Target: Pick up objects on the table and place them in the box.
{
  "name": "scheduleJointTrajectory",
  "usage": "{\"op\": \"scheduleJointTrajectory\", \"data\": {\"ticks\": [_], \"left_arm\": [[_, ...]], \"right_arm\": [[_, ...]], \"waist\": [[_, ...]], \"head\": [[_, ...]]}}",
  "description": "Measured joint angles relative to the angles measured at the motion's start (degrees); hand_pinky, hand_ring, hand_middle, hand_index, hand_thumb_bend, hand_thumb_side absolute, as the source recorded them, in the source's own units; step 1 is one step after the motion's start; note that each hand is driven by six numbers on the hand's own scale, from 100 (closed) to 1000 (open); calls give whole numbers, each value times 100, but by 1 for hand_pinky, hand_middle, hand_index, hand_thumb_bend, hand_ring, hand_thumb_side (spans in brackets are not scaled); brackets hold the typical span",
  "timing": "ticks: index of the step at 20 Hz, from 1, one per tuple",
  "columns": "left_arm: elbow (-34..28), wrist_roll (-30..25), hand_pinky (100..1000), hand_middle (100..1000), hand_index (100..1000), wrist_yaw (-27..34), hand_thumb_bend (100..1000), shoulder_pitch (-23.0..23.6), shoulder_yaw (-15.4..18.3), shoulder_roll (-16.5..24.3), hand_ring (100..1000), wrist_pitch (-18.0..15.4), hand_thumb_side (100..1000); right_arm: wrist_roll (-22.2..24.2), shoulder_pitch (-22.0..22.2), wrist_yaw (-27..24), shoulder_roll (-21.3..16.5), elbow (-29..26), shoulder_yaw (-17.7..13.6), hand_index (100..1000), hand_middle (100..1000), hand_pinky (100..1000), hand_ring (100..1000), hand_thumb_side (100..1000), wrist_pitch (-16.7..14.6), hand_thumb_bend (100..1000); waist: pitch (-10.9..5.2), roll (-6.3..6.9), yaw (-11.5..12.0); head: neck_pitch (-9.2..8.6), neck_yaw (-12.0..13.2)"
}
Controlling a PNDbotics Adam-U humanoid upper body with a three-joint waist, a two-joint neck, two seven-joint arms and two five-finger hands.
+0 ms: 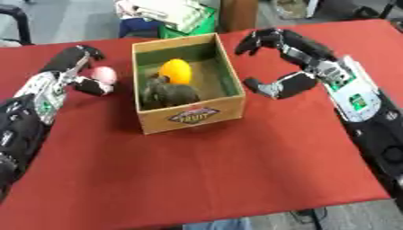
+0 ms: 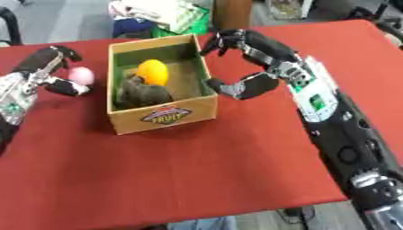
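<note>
Left eye view. Red table (image 1: pixel 204 170), slightly askew. Cardboard box (image 1: pixel 189 117) near the middle, open at the top, green inside, a label reading FRUIT on its near wall. Inside: yellow fruit (image 1: pixel 176 71) toward the far end, dark lump (image 1: pixel 167 93) just in front of it and touching it, kind not clear. Left of the box, on the cloth and outside the box: pink ball (image 1: pixel 104 74), close to the left wall but apart from it. Left hand (image 1: pixel 78 67) in from the left edge, fingers arched over the ball on the far side, thumb below it on the near side; curled round the ball, which sits between them. Whether lifted off the cloth or still resting on it, cannot tell. Right hand (image 1: pixel 287 60) just right of the box, fingers spread and curved toward the box's far right corner, thumb low beside the right wall; empty, holding nothing, not touching the box so far as visible. Beyond the table, green crate (image 1: pixel 189 24) with pale things on top.

Right eye view. Same layout, shifted left. Ball (image 2: pixel 80 75) again caged between left-hand (image 2: pixel 47 67) fingers and thumb, well left of the box (image 2: pixel 161 114). Fruit (image 2: pixel 153 72) and lump (image 2: pixel 144 93) in the box as before. Right hand (image 2: pixel 252 63) spread wide, fingertips above the box's far right corner, thumb tip very near the right wall, contact unclear. Forearm running back toward the lower right corner.
</note>
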Motion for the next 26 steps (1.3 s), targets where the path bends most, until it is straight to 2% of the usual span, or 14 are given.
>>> {"op": "scheduleJointTrajectory", "data": {"ticks": [1, 2, 3, 4, 5, 8, 11, 14, 20, 26], "left_arm": [[20, 72, 581, 465, 624, -33, 278, 1, 12, -5, 455, 58, 214], [35, 165, 566, 438, 602, -60, 248, 2, 29, -5, 431, 116, 206], [39, 274, 534, 369, 546, -83, 191, 3, 44, -5, 374, 180, 194], [47, 397, 520, 337, 518, -95, 175, 4, 63, -6, 347, 244, 191], [58, 528, 494, 264, 448, -95, 151, 6, 75, -6, 288, 305, 185], [59, 931, 469, 173, 362, 7, 122, 6, 100, -7, 221, 443, 183], [-74, 1200, 464, 158, 351, 304, 100, 5, 95, -20, 212, 468, 177], [-489, 1232, 469, 163, 356, 755, 100, -31, -6, -43, 217, 378, 170], [-1541, 812, 482, 182, 373, 1486, 100, -348, -439, -181, 235, 168, 168], [-1845, 365, 509, 221, 409, 1659, 100, -468, -730, -485, 271, 47, 182]], "right_arm": [[0, 1, 0, 0, 0, 0, 808, 723, 660, 808, 540, 0, 263], [0, 1, 0, 0, 0, 0, 808, 723, 660, 808, 541, 0, 264], [0, 3, 1, 0, 0, 0, 808, 723, 660, 808, 541, 0, 264], [1, 7, 1, 0, 0, 0, 808, 723, 660, 808, 540, 1, 264], [1, 18, 2, 0, 0, 0, 808, 723, 660, 808, 541, 1, 264], [1, 28, 10, 0, 0, 0, 808, 723, 660, 808, 541, 1, 264], [1, 42, 21, 0, 0, 0, 808, 723, 660, 808, 542, 0, 266], [0, 45, 24, 0, 0, 0, 808, 723, 660, 808, 543, 0, 267], [-1, 49, 29, 16, 7, 2, 809, 723, 659, 808, 546, -1, 271], [-1, 50, 29, 26, 25, 24, 808, 722, 659, 809, 545, -1, 271]], "waist": [[1, 0, 0], [2, 0, -1], [2, 0, -1], [2, 0, -1], [2, 0, -1], [2, 0, -1], [2, -1, 1], [2, 0, 5], [-5, -3, -7], [-20, -1, -50]], "head": [[0, -5], [0, -8], [0, -10], [0, -10], [0, -10], [0, -10], [0, -10], [0, -3], [0, 85], [0, 121]]}}
